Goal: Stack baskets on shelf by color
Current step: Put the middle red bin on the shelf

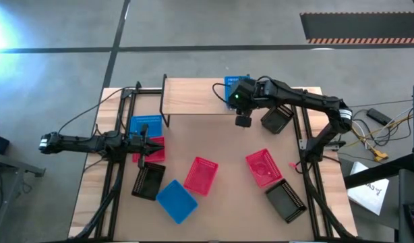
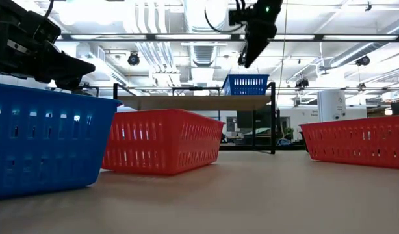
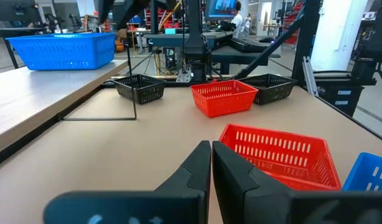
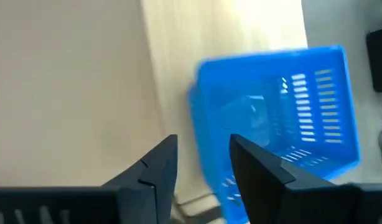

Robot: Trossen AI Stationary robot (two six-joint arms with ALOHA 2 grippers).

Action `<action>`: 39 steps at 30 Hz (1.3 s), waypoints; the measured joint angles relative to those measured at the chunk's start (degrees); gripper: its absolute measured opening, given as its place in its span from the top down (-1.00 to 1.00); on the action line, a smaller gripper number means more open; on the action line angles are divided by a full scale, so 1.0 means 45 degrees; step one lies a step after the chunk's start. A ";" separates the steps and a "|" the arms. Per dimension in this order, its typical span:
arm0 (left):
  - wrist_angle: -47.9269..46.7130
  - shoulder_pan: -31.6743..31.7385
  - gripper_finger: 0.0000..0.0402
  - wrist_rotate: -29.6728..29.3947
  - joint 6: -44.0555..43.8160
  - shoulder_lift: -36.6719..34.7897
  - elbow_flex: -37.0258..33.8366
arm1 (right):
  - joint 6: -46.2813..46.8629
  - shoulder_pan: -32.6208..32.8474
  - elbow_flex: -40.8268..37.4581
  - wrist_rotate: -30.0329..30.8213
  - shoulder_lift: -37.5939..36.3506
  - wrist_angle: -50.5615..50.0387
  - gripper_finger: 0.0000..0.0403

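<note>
The desk (image 1: 227,145) carries the whole sorting job, with the light-wood shelf (image 1: 193,94) standing at its far edge as the reference for everything else. One blue basket (image 1: 235,88) sits upright on the shelf's right end, likely the base of the blue stack (only this one is on the shelf so far). The rest lie on the desk in front of the shelf: a blue basket (image 1: 145,125) and a red one (image 1: 152,148) near the shelf's left legs, a black one (image 1: 148,181) farther out, then a blue (image 1: 176,200) and a red (image 1: 201,175) toward the middle, a red (image 1: 263,167) and a black (image 1: 285,200) out from the shelf's right end, and one more black (image 1: 277,118) just beside the right legs. The right end effector (image 4: 202,152) hovers above the shelved blue basket, fingers parted and holding nothing, which suggests a placing spot being lined up or just left. The left end effector (image 3: 211,158) waits low near the shelf's left legs, fingers pressed together and empty.
</note>
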 joint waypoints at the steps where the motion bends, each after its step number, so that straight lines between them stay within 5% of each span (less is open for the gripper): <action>1: 0.0003 0.0001 1.00 0.0000 0.0001 0.0000 0.0000 | 0.0175 0.0289 -0.0059 0.0005 -0.0068 0.0145 0.33; 11: 0.0002 0.0004 1.00 0.0000 0.0002 0.0000 0.0000 | 0.1429 0.4291 -0.2734 -0.0005 -0.0247 0.4163 0.49; 19: 0.0001 0.0001 1.00 0.0000 0.0002 0.0000 0.0000 | 0.4339 0.6879 -0.5810 0.0267 -0.0233 0.6367 0.65; 39: 0.0834 0.0000 1.00 -0.0001 0.0001 0.0005 0.0000 | 1.0585 1.1719 -0.7783 0.5022 -0.0228 0.6659 0.81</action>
